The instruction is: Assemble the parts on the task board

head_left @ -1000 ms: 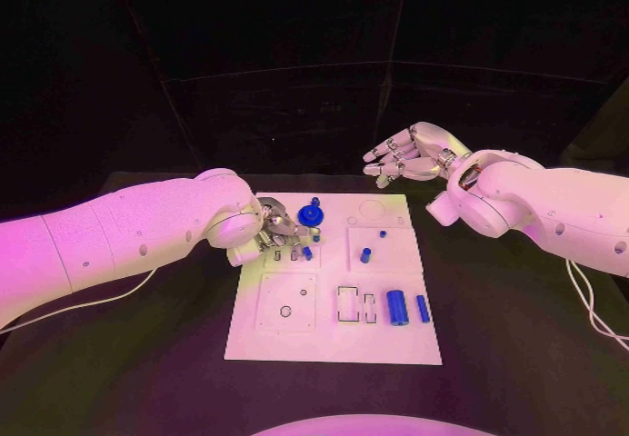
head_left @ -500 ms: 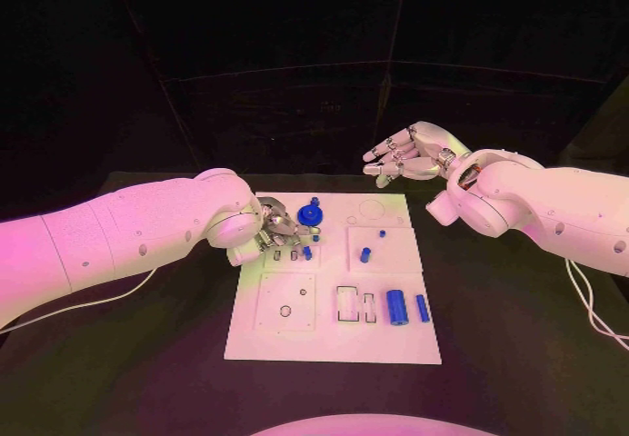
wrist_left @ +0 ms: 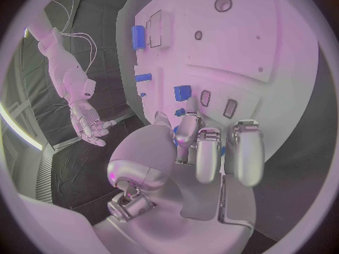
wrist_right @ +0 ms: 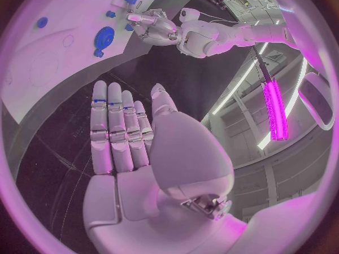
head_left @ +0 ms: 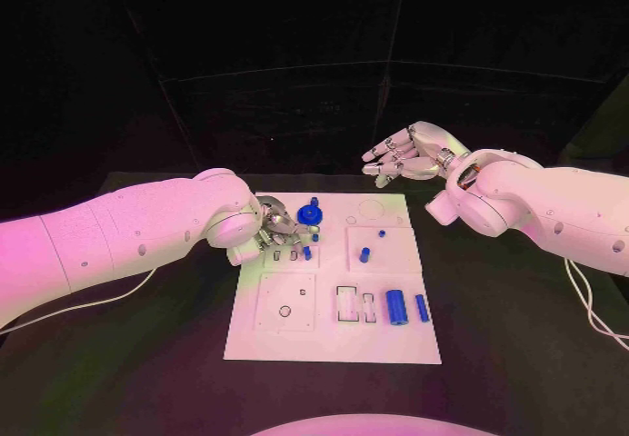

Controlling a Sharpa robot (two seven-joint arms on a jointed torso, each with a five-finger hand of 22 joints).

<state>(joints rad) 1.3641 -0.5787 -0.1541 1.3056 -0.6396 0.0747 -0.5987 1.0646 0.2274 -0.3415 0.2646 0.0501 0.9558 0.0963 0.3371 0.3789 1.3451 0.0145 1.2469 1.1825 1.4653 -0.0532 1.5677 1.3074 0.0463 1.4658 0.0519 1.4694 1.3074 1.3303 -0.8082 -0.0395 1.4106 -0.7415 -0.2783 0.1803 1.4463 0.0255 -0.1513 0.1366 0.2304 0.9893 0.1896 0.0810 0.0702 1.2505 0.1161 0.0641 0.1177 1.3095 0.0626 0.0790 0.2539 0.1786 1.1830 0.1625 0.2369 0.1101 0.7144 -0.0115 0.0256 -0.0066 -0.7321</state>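
Note:
The white task board lies in the middle of the table. My left hand hovers low over its far left corner with the fingers curled, and nothing is pinched between the thumb and fingers. Beside it stands a round blue part, and a blue piece sits in a row of small slots. My right hand is raised beyond the board's far edge, fingers half curled and together, holding nothing. The right wrist view shows that palm with the left hand far off.
A blue cylinder and a thin blue bar lie at the board's near right, next to rectangular recesses. Two small blue pegs stand mid-board. A cable trails on the black table at the right.
My left hand's fingers have stayed still over the slot row, and a blue piece seen by the fingertips before is still in place. The right hand has stayed put.

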